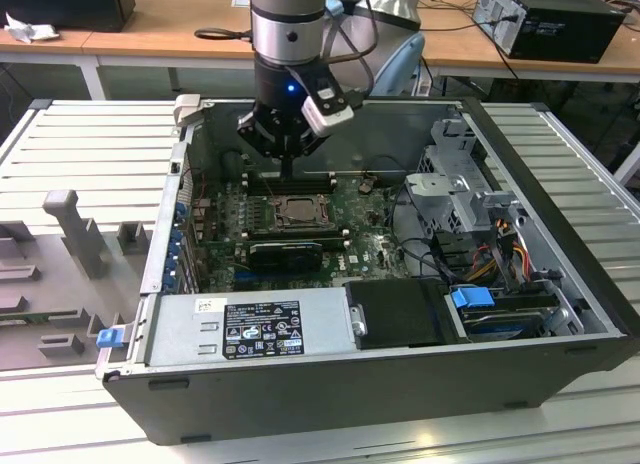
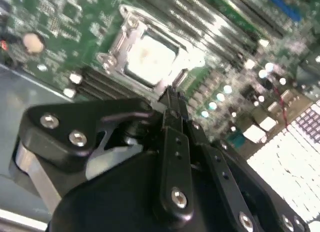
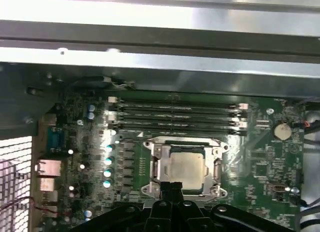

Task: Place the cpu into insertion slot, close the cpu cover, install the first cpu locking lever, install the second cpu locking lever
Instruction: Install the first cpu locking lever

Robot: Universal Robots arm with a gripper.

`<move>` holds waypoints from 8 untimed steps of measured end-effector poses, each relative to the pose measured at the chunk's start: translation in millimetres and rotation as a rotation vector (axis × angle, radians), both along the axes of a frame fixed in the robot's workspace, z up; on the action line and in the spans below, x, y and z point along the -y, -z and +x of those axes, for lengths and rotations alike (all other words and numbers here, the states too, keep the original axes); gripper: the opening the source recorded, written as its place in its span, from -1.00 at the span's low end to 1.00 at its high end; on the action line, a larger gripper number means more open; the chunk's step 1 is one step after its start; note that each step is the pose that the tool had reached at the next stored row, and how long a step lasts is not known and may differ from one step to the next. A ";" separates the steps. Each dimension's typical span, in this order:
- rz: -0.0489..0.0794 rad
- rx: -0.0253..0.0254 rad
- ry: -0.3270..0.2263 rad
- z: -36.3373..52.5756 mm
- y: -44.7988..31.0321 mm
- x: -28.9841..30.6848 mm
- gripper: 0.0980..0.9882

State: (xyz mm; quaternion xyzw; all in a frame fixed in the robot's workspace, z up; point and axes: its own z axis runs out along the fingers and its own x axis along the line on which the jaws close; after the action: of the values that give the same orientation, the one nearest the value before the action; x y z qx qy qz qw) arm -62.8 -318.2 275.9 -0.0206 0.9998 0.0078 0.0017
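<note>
Claw (image 3: 172,186) is pinched together, empty, just short of the cpu (image 3: 186,167) and cpu cover (image 3: 158,164), so I'd press down slowly and squarely.

no legible print, even on the power supply label (image 1: 262,329)

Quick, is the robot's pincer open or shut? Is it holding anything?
Black pincer: closed, holding nothing, close to the flat silvery square cpu.
</note>
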 end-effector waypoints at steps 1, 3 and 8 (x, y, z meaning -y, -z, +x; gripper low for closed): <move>0.000 0.0000 0.000 -6.9 0.6 0.0 -0.98; 0.000 0.0000 0.000 -22.0 3.0 0.0 -0.98; 0.000 0.0001 0.000 -41.9 9.1 -1.2 -0.98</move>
State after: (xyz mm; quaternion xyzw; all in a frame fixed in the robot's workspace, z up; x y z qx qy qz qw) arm -104.6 -317.0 266.8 -0.0206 0.9998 0.0079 0.0017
